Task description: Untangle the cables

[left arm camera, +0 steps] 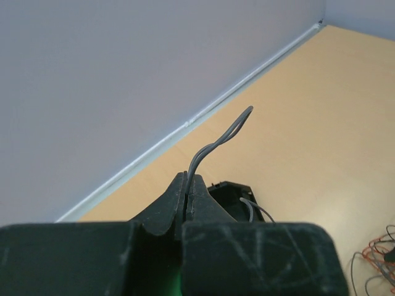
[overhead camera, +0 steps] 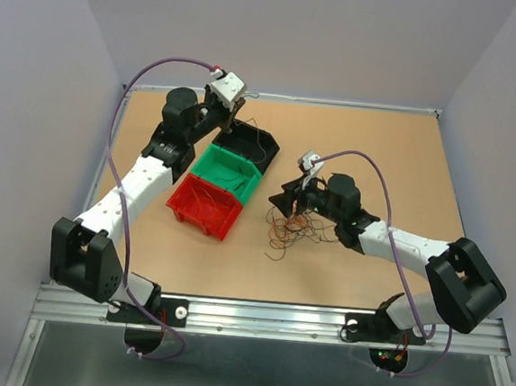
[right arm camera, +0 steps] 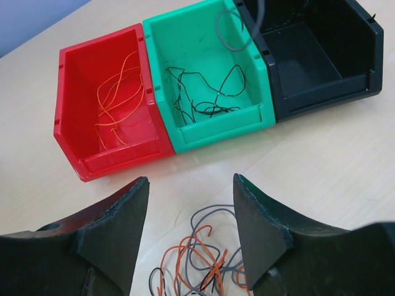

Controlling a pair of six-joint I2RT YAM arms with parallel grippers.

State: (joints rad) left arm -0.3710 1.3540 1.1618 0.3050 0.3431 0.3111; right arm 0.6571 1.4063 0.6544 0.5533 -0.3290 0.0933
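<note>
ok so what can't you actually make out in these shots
Right wrist view: the tangled cables run off the bottom edge.
Top view: the right end effector covers part of them.
Right wrist view: the black bin is too dark inside to tell its contents.
Left wrist view: the wire pinched in the left end effector is partly hidden behind the fingers.

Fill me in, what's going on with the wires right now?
The left gripper is shut on one gray wire, holding it up near the black bin. The right gripper hangs open over the tangle on the table. The red bin holds orange wires and the green bin holds dark wires, so sorting looks partway done.
</note>
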